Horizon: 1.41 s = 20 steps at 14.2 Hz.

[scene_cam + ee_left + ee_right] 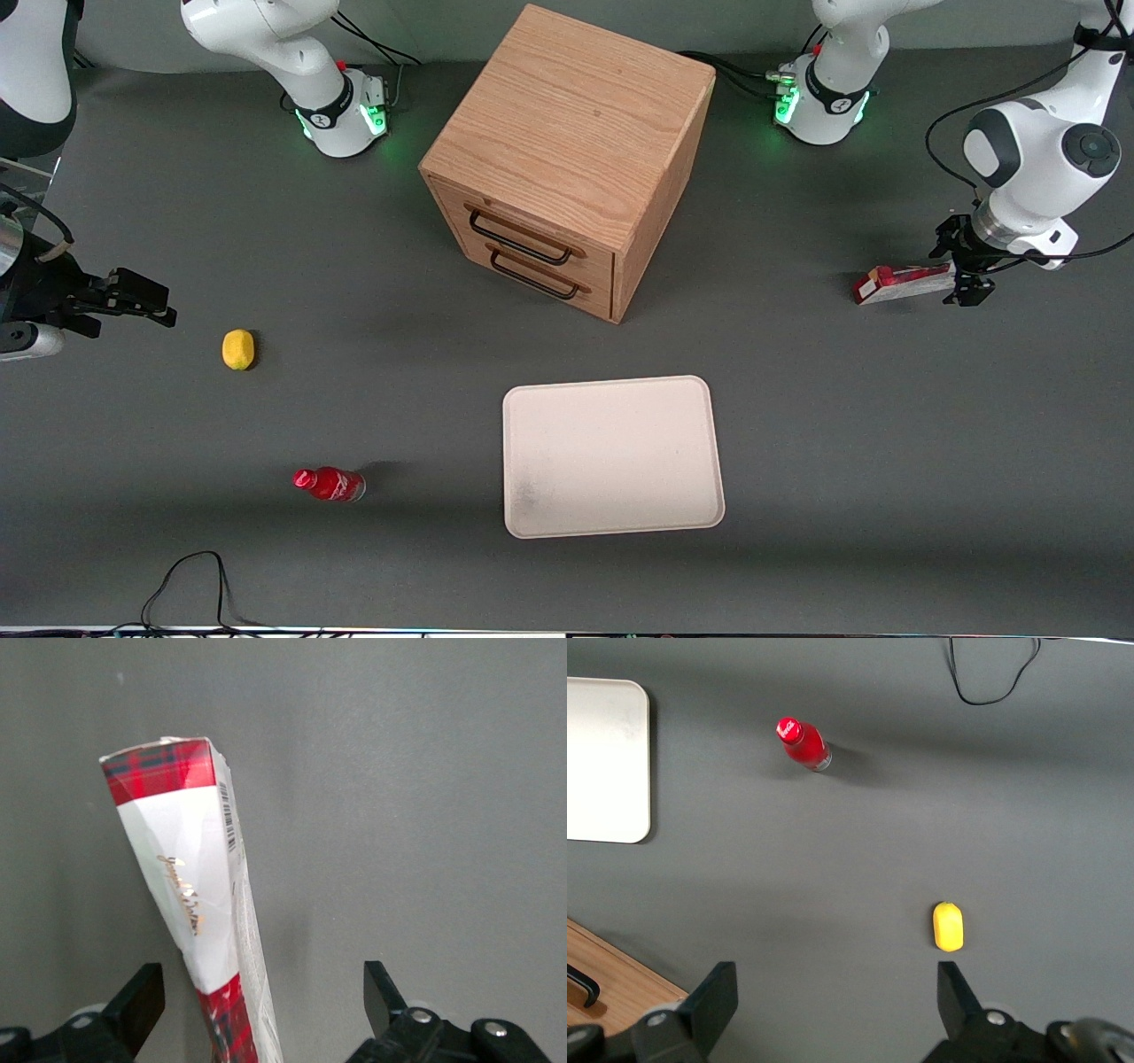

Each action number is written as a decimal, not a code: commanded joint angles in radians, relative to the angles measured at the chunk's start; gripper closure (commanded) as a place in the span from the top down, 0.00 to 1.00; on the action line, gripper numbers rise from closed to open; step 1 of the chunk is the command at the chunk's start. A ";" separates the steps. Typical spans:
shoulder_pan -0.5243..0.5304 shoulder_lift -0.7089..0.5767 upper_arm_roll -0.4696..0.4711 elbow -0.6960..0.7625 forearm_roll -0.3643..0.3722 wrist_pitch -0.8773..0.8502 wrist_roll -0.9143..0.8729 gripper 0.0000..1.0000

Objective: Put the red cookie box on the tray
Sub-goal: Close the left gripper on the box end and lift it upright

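The gripper [964, 285] is down low at the working arm's end of the table. Its fingers [142, 994] are wide apart, with the red cookie box [899, 283] lying between them on the table. The tray [611, 456] sits well apart, nearer the front camera than the wooden cabinet [571, 159].

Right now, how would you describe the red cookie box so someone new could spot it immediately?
Start at the oak drawer cabinet and look toward the working arm's end of the table. There the long, slim red cardboard cookie box lies on the grey tabletop, one end between the open fingers of the black gripper. Unlike the small red bottle, it is flat, with tartan and white panels.
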<state>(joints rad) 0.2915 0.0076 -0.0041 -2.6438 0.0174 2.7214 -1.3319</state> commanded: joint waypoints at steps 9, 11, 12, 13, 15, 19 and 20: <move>0.001 0.022 -0.011 -0.007 -0.001 -0.025 -0.021 0.00; 0.000 0.017 -0.013 -0.005 -0.001 -0.038 -0.023 0.00; -0.002 0.014 -0.013 -0.002 -0.001 -0.043 -0.023 0.00; -0.002 0.006 -0.013 -0.001 -0.001 -0.049 -0.021 0.00; -0.002 -0.014 -0.014 0.040 -0.002 -0.131 -0.021 0.00; -0.002 -0.060 -0.016 0.213 -0.002 -0.426 -0.020 0.00; -0.002 -0.066 -0.016 0.267 -0.002 -0.501 -0.020 0.00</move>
<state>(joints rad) 0.2914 -0.0194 -0.0156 -2.4708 0.0171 2.3690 -1.3336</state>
